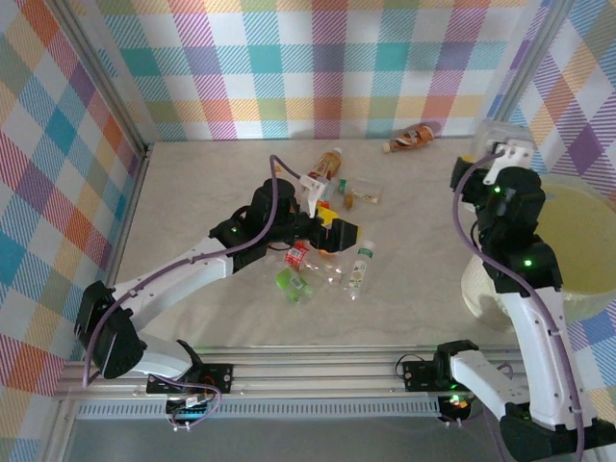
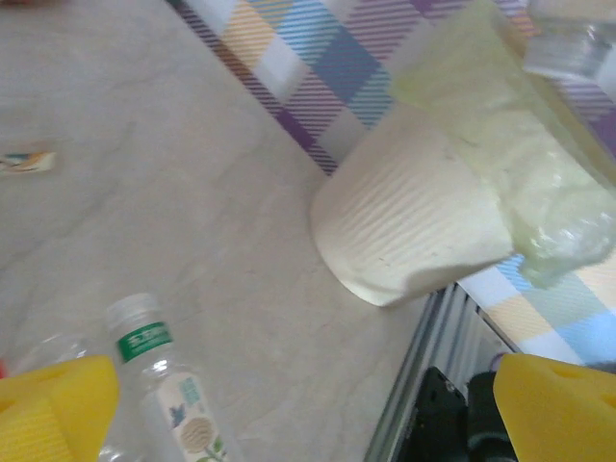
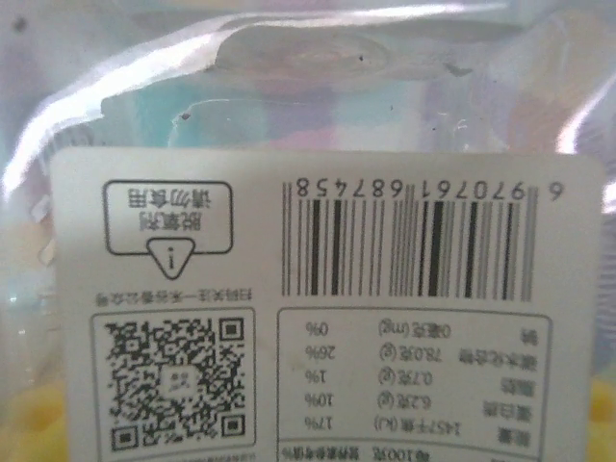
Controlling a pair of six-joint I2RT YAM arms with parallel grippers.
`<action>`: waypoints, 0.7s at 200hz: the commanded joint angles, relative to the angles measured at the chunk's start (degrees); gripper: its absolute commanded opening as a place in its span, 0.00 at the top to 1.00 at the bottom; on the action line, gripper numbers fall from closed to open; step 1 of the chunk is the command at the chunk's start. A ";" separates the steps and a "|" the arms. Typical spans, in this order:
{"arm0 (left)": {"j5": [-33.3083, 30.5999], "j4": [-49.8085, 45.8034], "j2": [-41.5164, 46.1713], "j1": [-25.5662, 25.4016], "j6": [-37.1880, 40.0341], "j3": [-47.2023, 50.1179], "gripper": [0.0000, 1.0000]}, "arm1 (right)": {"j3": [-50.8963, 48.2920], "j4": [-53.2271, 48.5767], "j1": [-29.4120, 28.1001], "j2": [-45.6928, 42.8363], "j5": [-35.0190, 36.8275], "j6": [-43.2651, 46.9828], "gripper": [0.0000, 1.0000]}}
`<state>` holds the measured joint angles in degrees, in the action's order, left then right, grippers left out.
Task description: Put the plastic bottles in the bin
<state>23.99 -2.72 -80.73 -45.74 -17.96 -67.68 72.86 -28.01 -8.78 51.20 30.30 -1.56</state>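
**A:** Seven or so plastic bottles (image 1: 298, 256) lie on the counter (image 1: 183, 202), all well apart from the bin (image 1: 587, 241). Most form a loose cluster out to the bin's left in the overhead view. One orange-brown bottle (image 1: 412, 138) lies alone beyond the bin's far side, near the back wall.

**B:** Anything inside the bin?

**A:** What I can see of the interior is bare pale cream. The right arm covers part of it, so I cannot tell the count inside.

**B:** Hands?

**A:** The right hand (image 1: 502, 146) is raised near the bin's far rim with a clear labelled bottle (image 1: 500, 131). Its wrist camera has the barcode label pressed close. The grip itself is unclear, but the bottle is up in the air, so I judge the hand closed on it. Whether it is directly over the bin's opening is uncertain.

**B:** Left?

**A:** The left hand (image 2: 303, 414) is spread wide, yellow pads (image 2: 53, 409) far apart, holding nothing. It is raised over the cluster, away from the bin. A green-labelled bottle (image 2: 164, 385) lies just beside one pad.

**B:** Progress?

**A:** Early, by my judgement. One bottle is close to drop-off and the rest wait on the counter.
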 commanded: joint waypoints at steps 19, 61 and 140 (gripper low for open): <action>-3.94 -0.10 -1.89 -1.07 0.91 -2.58 0.00 | 5.80 -10.67 10.36 -0.95 -0.96 2.20 0.38; -6.91 -0.44 -1.16 -1.09 0.78 -2.11 0.00 | 9.59 -20.48 26.07 3.00 -13.85 -0.85 0.34; -10.74 -0.23 -2.13 -1.02 -0.78 -2.45 0.00 | 6.99 -29.46 38.81 8.30 -21.40 -2.63 0.30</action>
<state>14.72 -3.03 -82.67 -46.11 -18.15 -68.49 81.06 -55.18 27.70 59.64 13.13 -2.61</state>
